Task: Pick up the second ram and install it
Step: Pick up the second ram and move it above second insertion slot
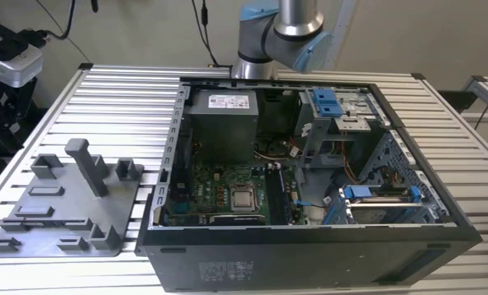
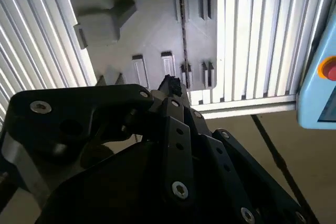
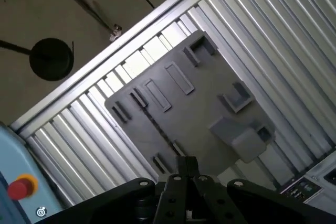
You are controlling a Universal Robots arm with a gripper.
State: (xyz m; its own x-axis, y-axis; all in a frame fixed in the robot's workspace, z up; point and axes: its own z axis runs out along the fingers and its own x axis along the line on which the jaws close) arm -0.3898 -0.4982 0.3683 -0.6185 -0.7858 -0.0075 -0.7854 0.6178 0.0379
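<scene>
Dark, slim board seen edge-on: the second ram (image 2: pixel 184 35) (image 3: pixel 157 124) is standing on its long edge in the grey holder tray (image 1: pixel 72 203). In both wrist views it is running as a thin line between pairs of small slotted blocks. Nothing is touching it.

Gripper (image 3: pixel 186 163) (image 2: pixel 169 85): black linkage. Its fingers are pressing together with nothing between them. It is hanging well above the tray, and in both wrist views its tip is lining up near one end of the stick.

Tray: it is lying on the ribbed aluminium table (image 1: pixel 129 110) at the exterior view's left, carrying a thick grey upright post (image 1: pixel 84 163) toward its far side.

Computer case (image 1: pixel 310 236): a black tower lying on its side with the panel off, sitting just beside the tray on the exterior view's right. A green motherboard (image 1: pixel 219 184) and a square silver processor chip (image 1: pixel 244 198) are showing inside.

Robot arm (image 1: pixel 281 24): silver and pale blue, rising at the far edge of the table behind the case.

Red button (image 3: pixel 21 187): it is sitting on a pale blue box, off the table's edge in the first wrist view.
</scene>
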